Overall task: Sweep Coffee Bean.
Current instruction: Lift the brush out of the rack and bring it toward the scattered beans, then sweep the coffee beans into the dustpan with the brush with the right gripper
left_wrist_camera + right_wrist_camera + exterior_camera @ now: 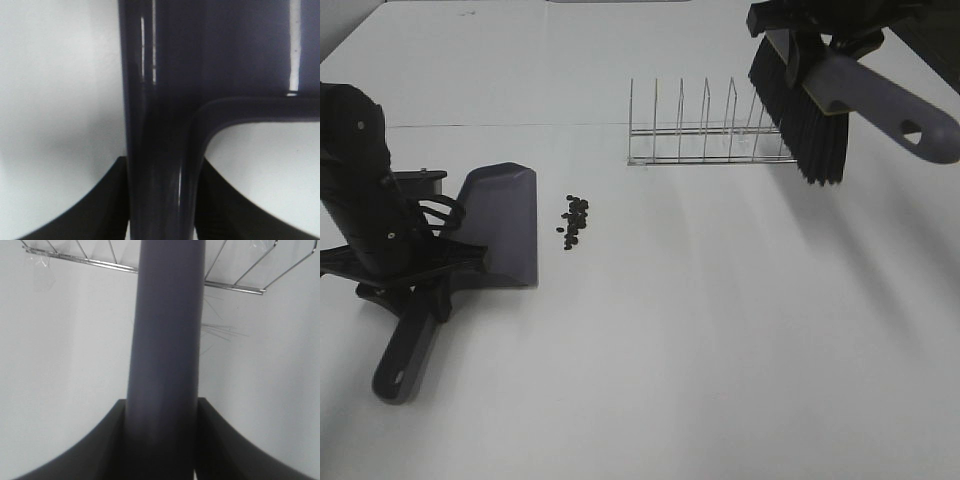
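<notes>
Right, my left fingers [102, 210] clamp the dustpan [500, 228] handle and my right fingers [90, 445] grip the brush [815, 115], held above the bench [720, 350]. The coffee bean [574, 222] cluster lies just off the pan's lip, near the left fingers and well apart from the right ones, its long axis along that lip; I judge the brush must reach past it.

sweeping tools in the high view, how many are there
2. The grey dustpan sits just left of the coffee beans, its handle clamped in the left gripper. The brush is held by the right gripper, raised near the right end of the wire rack. None seem hidden.
</notes>
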